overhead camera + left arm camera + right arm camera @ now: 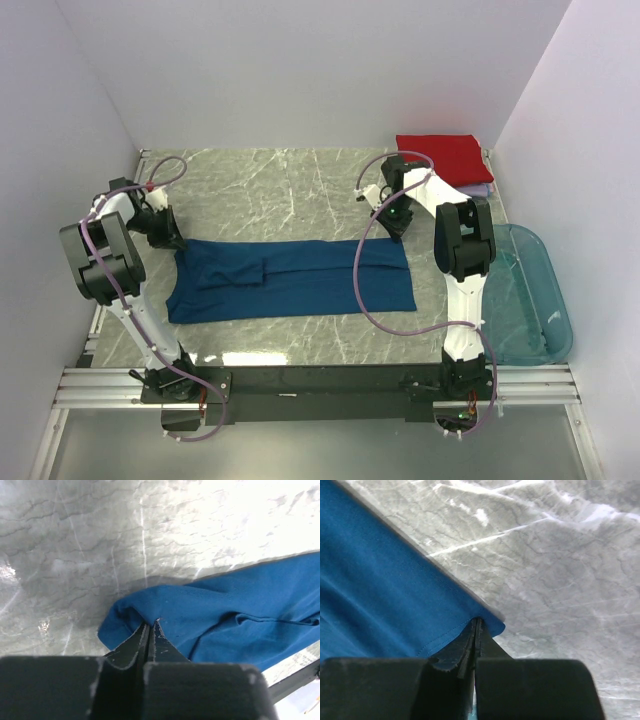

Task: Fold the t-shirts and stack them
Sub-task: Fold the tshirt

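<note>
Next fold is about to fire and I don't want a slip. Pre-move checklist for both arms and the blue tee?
1. Left fingers shut on the blue t-shirt at its far left corner: ok.
2. Right fingers shut on its far right corner: ok.
3. Both pinches on the same long edge: ok.
4. Right arm's cable clear of the cloth: cannot tell; it crosses over the shirt in the top view.
5. Stack ready, red t-shirt folded on the lavender t-shirt: ok.
</note>
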`<state>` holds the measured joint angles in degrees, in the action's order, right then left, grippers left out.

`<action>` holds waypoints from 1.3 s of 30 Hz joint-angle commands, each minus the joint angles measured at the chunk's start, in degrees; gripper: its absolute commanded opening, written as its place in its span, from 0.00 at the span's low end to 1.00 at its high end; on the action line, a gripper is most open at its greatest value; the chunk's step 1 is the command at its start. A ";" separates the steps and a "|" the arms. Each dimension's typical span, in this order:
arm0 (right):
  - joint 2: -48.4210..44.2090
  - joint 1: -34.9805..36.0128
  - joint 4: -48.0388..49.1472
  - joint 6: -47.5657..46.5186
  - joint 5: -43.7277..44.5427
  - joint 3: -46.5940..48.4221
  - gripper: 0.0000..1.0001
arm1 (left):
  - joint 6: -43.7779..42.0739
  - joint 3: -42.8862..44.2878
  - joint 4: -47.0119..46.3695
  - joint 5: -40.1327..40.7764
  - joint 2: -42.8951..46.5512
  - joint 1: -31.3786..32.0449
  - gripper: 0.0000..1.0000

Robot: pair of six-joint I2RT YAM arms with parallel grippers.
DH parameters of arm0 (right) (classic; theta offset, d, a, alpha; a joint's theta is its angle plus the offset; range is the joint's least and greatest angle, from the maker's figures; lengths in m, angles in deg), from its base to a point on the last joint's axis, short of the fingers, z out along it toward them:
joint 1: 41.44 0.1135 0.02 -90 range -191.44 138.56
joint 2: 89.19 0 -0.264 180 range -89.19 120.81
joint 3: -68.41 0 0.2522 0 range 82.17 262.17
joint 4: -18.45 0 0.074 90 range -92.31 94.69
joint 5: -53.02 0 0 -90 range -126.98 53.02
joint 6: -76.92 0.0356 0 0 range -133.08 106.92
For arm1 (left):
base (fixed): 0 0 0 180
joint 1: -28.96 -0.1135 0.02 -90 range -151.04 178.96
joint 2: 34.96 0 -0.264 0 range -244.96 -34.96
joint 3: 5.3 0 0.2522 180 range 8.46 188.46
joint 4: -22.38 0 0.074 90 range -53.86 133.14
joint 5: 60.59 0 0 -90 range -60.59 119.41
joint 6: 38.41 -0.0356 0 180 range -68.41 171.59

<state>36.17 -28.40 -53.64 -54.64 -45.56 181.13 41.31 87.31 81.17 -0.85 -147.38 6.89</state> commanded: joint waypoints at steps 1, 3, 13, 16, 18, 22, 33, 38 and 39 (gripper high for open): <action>-0.20 -0.38 2.25 0.25 2.77 0.89 0.00 | -0.96 1.31 0.05 2.21 -0.35 -0.70 0.01; -0.55 -0.64 4.08 0.86 4.00 0.27 0.00 | -1.58 0.78 -0.30 4.15 -0.08 -1.14 0.01; -0.29 -1.61 8.14 5.61 8.40 1.77 0.00 | -0.79 1.39 -2.41 6.53 -1.22 -2.02 0.01; -0.21 -1.70 9.10 5.79 10.06 0.63 0.00 | -0.62 2.71 -2.67 6.71 -2.62 -2.02 0.01; 0.23 -1.53 8.93 6.14 10.07 0.62 0.00 | -0.18 3.94 -2.85 6.09 -3.59 -1.84 0.01; 1.03 -1.44 7.97 7.11 9.46 1.94 0.00 | 0.35 6.49 -3.38 5.92 -5.61 0.26 0.01; -2.04 -1.35 0.86 8.16 5.87 3.34 0.24 | 3.34 37.05 -0.83 10.75 -20.29 6.42 0.43; -3.11 -0.82 -2.49 9.65 1.38 10.44 0.52 | 0.45 38.42 0.05 11.45 -12.31 6.25 0.63; -3.10 -0.21 -4.06 9.57 -0.63 11.34 0.52 | -0.43 36.57 -0.04 10.76 -10.21 6.33 0.67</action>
<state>37.00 -29.51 -53.92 -46.14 -41.21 186.81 43.17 124.25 80.21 9.38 -166.22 13.93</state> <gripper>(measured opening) 0.516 0.640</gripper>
